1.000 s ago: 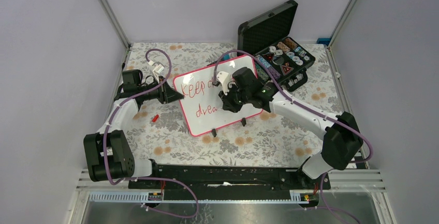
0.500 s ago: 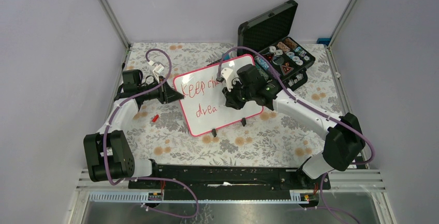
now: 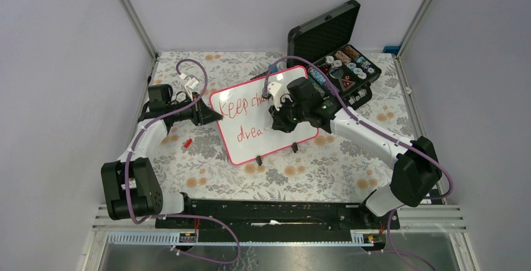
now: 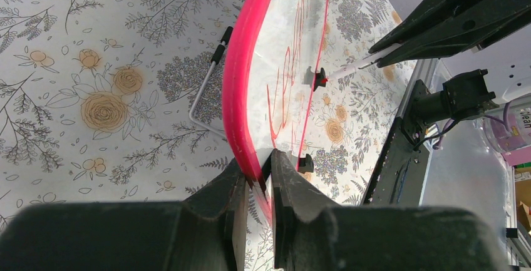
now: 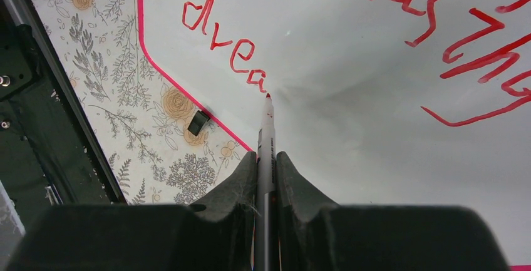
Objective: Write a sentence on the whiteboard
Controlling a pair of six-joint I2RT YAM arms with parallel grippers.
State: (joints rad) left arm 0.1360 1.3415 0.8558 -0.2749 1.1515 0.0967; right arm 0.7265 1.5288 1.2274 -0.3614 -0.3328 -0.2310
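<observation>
Findings for you, operator.

The whiteboard point(image 3: 273, 144) sits mid-table on the flowered cloth point(image 3: 206, 171), turned at an angle. Its left corner points at the left arm and its far right corner lies near the open black case point(image 3: 329, 39). In the left wrist view a wire prop point(image 4: 203, 96) shows behind its pink frame point(image 4: 241, 96).

The left gripper point(image 3: 210, 116) is pinching the board's left edge, with the frame caught between the two fingers point(image 4: 235, 189).

The right gripper point(image 5: 266, 158) is over the board's middle, its fingers pressed together on a marker point(image 5: 266, 134). The red tip hovers just off the white surface just right of the last letter.

The sentence point(image 3: 241, 119) is in red on two lines. The lower line reads "drea" point(image 5: 222, 49). In the top view the upper line shows "Keep ch" before the right wrist covers it.

Edges: the lower line runs close to the board's near edge, where two black feet point(image 3: 258, 160) stand on the cloth. One foot point(image 5: 198, 122) shows just left of the marker in the right wrist view.

Room: bare white board continues to the right of the tip. A small red piece point(image 3: 187, 142) lies on the cloth left of the board, near the left forearm.
</observation>
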